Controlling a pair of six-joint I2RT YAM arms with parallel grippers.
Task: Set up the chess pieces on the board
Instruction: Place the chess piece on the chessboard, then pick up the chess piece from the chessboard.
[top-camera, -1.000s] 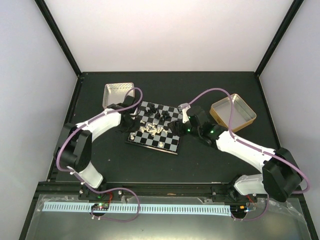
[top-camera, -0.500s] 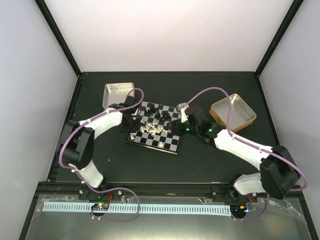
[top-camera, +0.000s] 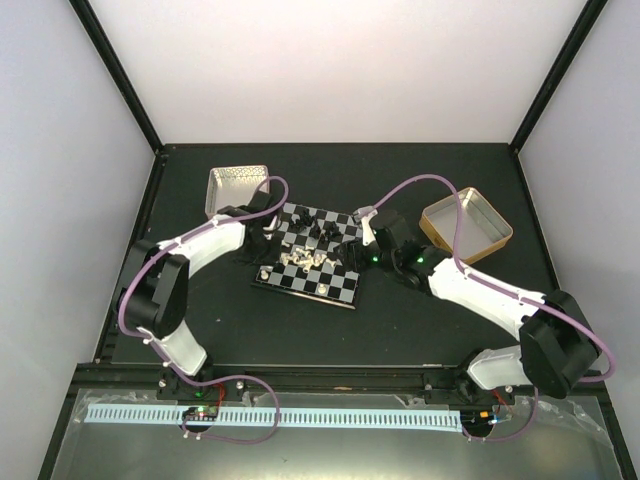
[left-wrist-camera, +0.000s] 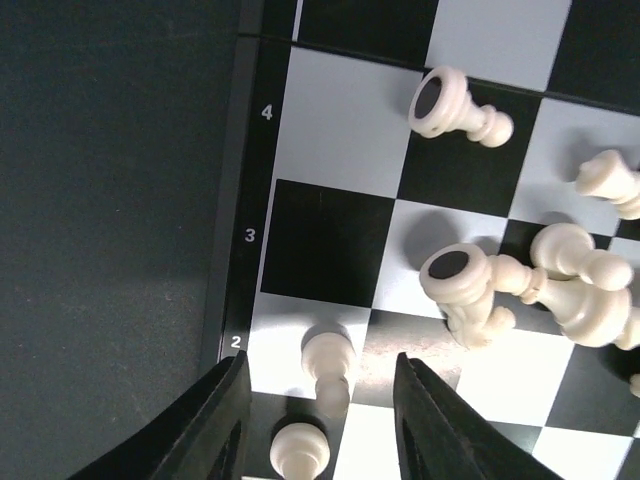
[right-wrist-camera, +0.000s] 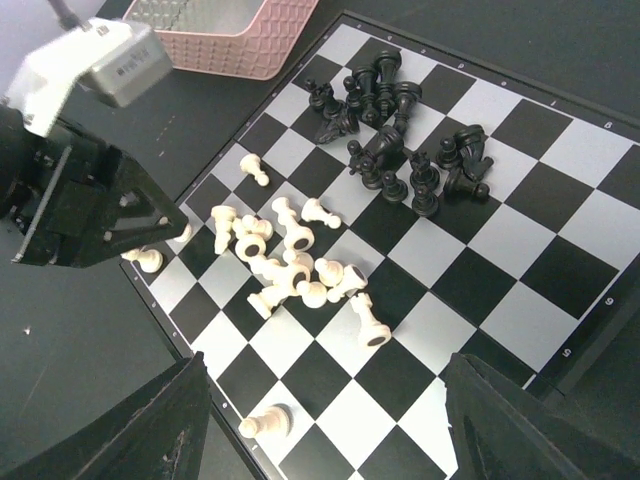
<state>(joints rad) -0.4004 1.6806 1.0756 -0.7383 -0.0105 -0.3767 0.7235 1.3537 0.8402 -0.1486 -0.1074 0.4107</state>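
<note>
The left gripper (left-wrist-camera: 320, 425) hangs low over the near-left corner of the board (left-wrist-camera: 330, 120), its dark fingers (left-wrist-camera: 225, 420) spread apart. A small white pawn (left-wrist-camera: 325, 365) stands between them on a light square by the edge mark 2, with a gap on either side, so nothing is pinched. A second pawn (left-wrist-camera: 300, 452) stands just behind it, closer to the wrist. Further along, a white piece (left-wrist-camera: 455, 100) lies on its side showing its dark base, and more white pieces (left-wrist-camera: 520, 285) lie tumbled against each other. The right gripper (right-wrist-camera: 330, 425) hovers above the opposite side of the board with its jaws wide open and empty. From its camera, the white heap (right-wrist-camera: 290, 265) sprawls across the middle squares, and the black pieces (right-wrist-camera: 400, 140) cluster toward the far side, some upright and some toppled. A pink tin (right-wrist-camera: 230, 30) sits just off the board's corner, beyond the left arm. From overhead, the board (top-camera: 310, 262) lies slightly askew on the dark table (top-camera: 420, 330), between the two arms, with a gold tin (top-camera: 465, 225) off to its right.
</note>
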